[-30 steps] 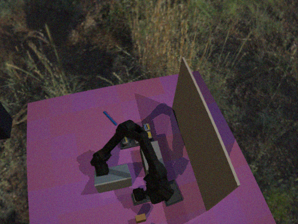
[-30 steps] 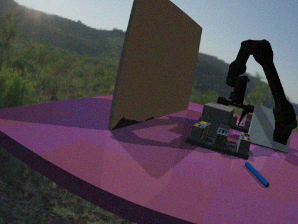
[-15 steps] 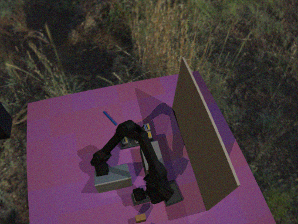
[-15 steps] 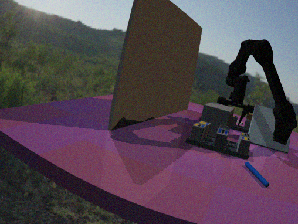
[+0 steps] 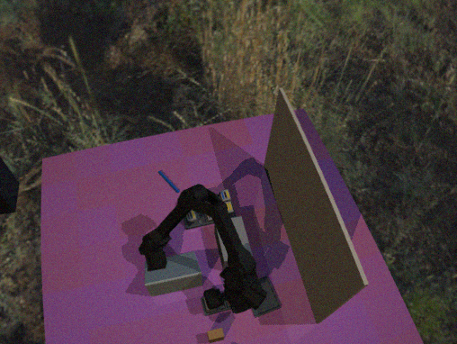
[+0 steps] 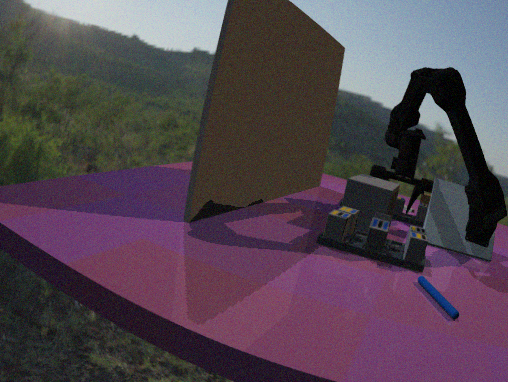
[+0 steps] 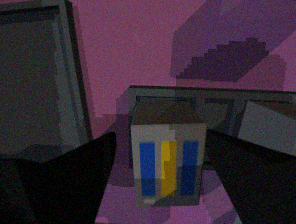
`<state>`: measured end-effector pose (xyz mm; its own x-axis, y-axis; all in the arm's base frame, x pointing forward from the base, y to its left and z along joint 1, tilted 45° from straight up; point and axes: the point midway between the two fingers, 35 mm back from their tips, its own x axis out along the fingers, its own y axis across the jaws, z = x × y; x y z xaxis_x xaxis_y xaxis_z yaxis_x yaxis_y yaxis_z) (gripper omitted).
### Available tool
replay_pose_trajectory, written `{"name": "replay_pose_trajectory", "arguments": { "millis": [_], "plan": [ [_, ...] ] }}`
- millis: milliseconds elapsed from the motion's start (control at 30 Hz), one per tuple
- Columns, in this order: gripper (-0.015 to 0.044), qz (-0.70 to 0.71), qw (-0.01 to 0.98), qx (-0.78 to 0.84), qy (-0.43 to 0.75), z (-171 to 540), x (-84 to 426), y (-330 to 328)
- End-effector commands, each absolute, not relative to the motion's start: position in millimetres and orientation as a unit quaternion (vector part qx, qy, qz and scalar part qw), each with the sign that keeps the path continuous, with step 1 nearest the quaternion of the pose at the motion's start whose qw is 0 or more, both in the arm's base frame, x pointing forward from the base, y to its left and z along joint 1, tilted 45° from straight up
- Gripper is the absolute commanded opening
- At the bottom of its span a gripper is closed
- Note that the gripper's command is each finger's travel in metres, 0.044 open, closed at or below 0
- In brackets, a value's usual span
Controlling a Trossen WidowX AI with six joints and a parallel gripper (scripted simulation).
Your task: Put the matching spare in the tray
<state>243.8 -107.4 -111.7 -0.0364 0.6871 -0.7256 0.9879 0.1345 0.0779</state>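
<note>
My gripper (image 7: 160, 137) is open, its dark fingers on either side of a grey block (image 7: 169, 165) with blue, yellow and blue stripes. It holds nothing. The block stands in one end of a dark slotted rack (image 7: 250, 93) (image 5: 217, 311); a second grey block (image 7: 270, 129) stands further right in it. The dark tray (image 7: 30, 85) (image 5: 271, 305) lies beside the rack. Another dark rack (image 6: 370, 254) holds several units with blue and yellow marked tops, such as this one (image 6: 378, 239). The striped code on the block between my fingers is readable, but I cannot tell which unit is the mounted one.
A tall brown board (image 5: 306, 212) (image 6: 270, 115) stands upright along one side. A grey box (image 6: 372, 194) stands behind the marked units. A pale slant-topped box (image 5: 175, 281) (image 6: 457, 220) is by the arm's base. A blue rod (image 5: 168, 181) (image 6: 438, 298) and an orange block (image 5: 216, 335) lie on the table.
</note>
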Motion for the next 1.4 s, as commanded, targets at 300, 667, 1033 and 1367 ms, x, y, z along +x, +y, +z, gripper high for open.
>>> {"name": "replay_pose_trajectory", "arguments": {
  "millis": [300, 667, 1033, 1367],
  "plan": [
    [0.03, -0.233, 0.319, 0.616, 0.682, -112.4, 243.5, -105.4],
    [0.03, -0.233, 0.319, 0.616, 0.682, -112.4, 243.5, -105.4],
    [0.03, -0.233, 0.319, 0.616, 0.682, -112.4, 243.5, -105.4],
    [0.0168, -0.234, 0.322, 0.615, 0.681, -111.7, 243.8, -107.3]
  ]
}}
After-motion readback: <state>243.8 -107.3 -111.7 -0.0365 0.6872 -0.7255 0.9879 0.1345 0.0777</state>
